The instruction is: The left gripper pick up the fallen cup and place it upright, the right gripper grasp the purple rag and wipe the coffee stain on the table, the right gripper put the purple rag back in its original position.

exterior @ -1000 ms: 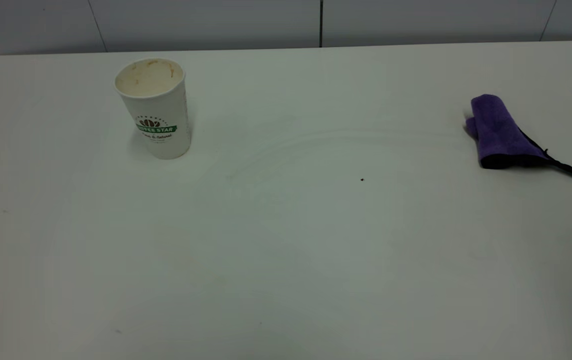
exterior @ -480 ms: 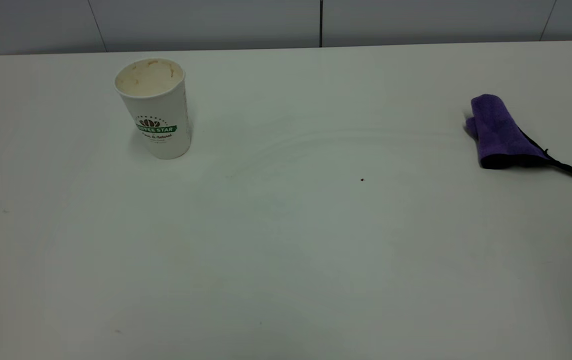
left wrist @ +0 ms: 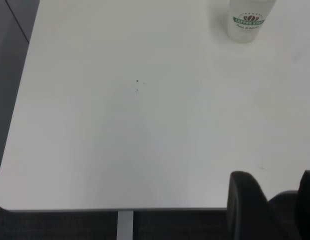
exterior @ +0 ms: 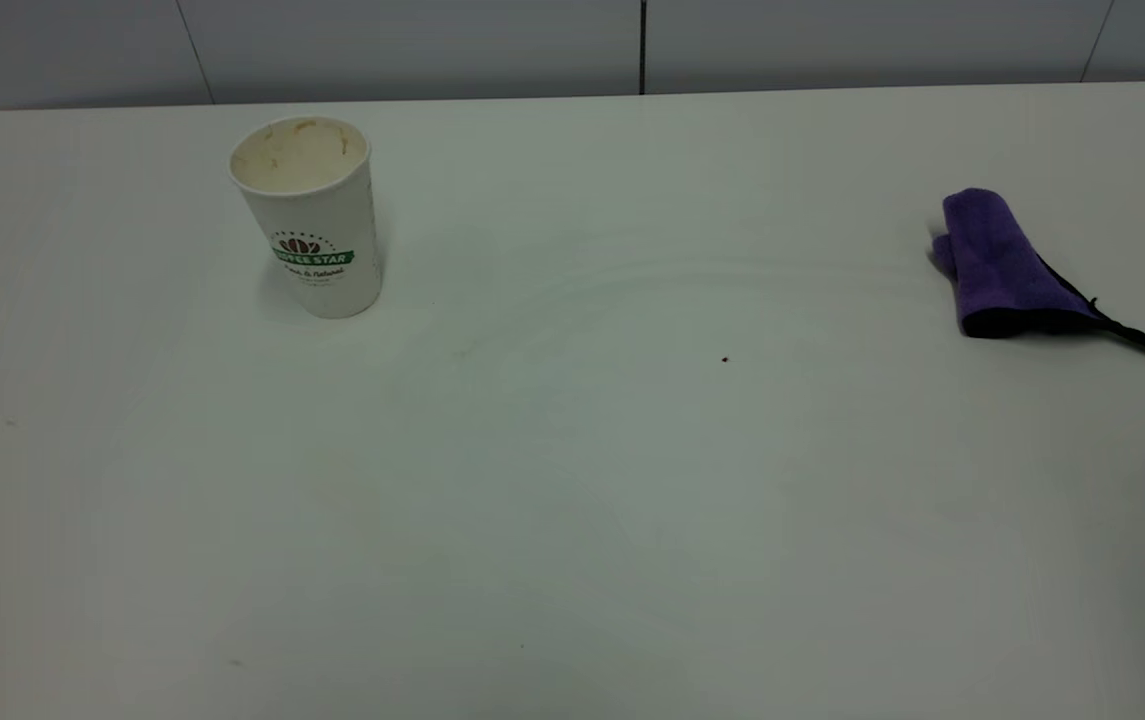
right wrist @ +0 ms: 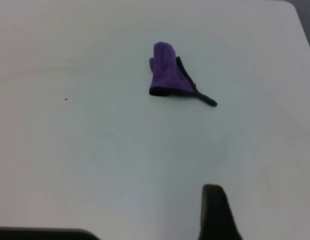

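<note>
Nothing has moved since earlier: cup (exterior: pixel 307 215) upright at upper left, purple rag (exterior: pixel 1002 268) at right on the bench (exterior: pixel 572 500), fingers' state untellable, task seemingly complete.

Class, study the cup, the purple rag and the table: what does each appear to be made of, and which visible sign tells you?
The cup: seemingly paper, matte white, with a printed green band and a stained cream inside.
The purple rag: soft, fuzzy cloth, probably microfibre, folded limply with black edging and a tail.
The table: smooth white top, likely plastic or laminate; faint curved streaks show on it.
</note>
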